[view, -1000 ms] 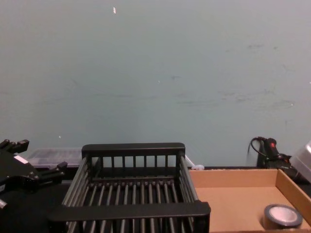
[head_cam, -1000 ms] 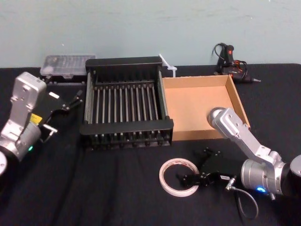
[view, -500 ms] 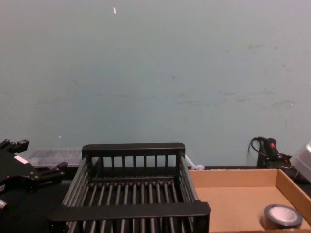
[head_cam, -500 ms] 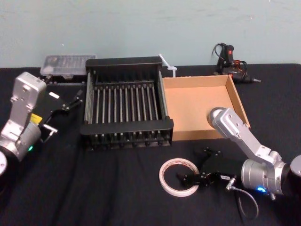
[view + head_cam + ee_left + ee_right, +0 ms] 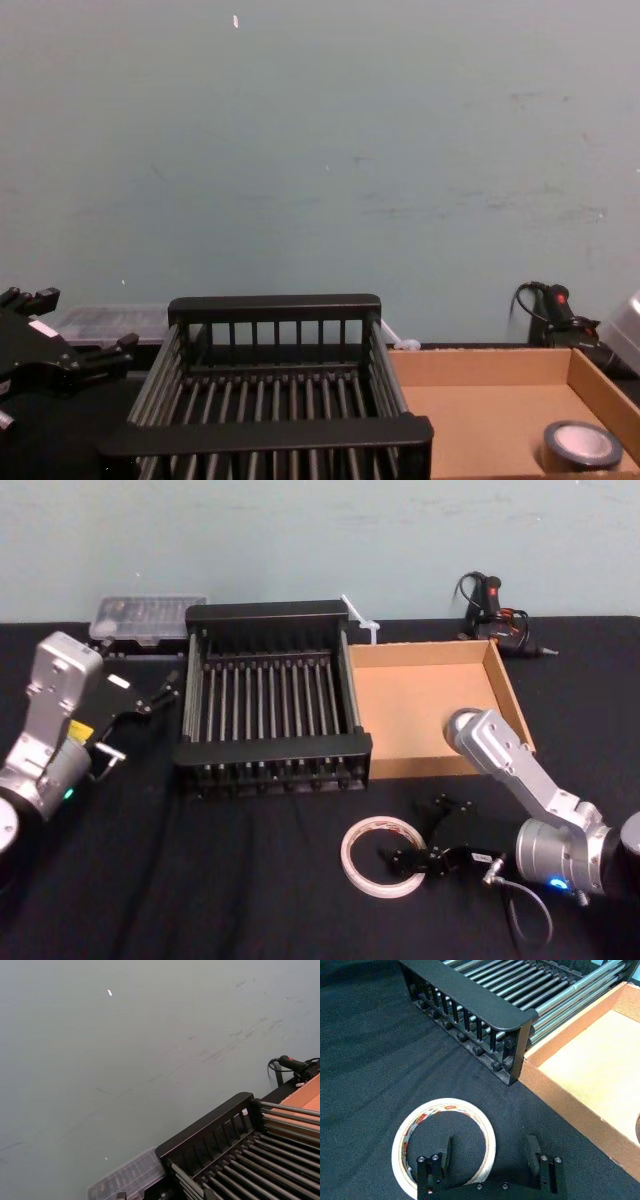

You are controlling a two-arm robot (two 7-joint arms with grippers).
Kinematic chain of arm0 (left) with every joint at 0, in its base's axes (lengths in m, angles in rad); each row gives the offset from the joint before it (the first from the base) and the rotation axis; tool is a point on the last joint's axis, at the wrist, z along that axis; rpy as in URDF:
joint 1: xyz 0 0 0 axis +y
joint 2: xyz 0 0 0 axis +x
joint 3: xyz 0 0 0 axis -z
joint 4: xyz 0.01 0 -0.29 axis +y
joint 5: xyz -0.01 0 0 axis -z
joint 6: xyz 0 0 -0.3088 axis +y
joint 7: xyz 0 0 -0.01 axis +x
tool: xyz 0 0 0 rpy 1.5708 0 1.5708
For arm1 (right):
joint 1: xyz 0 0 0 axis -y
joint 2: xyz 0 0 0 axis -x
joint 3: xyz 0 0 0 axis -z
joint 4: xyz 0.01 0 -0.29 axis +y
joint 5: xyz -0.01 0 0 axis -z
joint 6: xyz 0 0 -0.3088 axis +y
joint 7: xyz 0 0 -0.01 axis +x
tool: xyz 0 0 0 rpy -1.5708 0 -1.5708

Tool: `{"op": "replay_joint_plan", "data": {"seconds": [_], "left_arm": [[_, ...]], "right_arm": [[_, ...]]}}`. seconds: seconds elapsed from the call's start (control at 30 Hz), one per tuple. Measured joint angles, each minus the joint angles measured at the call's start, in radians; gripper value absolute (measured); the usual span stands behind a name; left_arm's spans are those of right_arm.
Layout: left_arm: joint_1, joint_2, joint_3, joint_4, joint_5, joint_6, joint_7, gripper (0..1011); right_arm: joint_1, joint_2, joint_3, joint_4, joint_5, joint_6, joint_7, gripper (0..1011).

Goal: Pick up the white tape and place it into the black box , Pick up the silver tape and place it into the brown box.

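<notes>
nearest the robot, on the black tablecloth (image 5: 200,880), the large thin white ring of tape (image 5: 380,824) lies flat, in front of where the two boxes meet. the right gripper (image 5: 413,835) is low over it with its jaws released and spread. in the right wrist view one finger (image 5: 447,1150) stands inside the ring, the other outside, and the ring's band runs between them unclamped.

beyond, the black slatted plastic crate (image 5: 270,748) and the shallow brown cardboard tray (image 5: 425,767) stand side by side, crate on the left. the small thick grey-silver roll of tape (image 5: 582,445) lies flat in the tray's near right corner. the left gripper (image 5: 160,692) hovers just left of the crate, fingers apart, holding nothing.

farthest back, a clear plastic case (image 5: 145,615) sits behind the crate's left corner, and a black-and-red tool with cables (image 5: 490,605) lies behind the tray.
</notes>
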Motion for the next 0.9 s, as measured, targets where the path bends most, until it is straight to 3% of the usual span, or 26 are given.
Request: {"op": "replay_joint_plan", "data": {"seconds": [0.37,0.9], "left_arm": [[0.0,0.0,0.0,0.0,0.0,0.0,0.0,1001],[0.0,0.0,0.0,0.0,0.0,0.0,0.0,1001]], "right_arm": [[0.0,0.0,0.0,0.0,0.001,0.0,0.0,689],[0.0,0.0,0.0,0.0,0.001,0.0,0.0,169]]}}
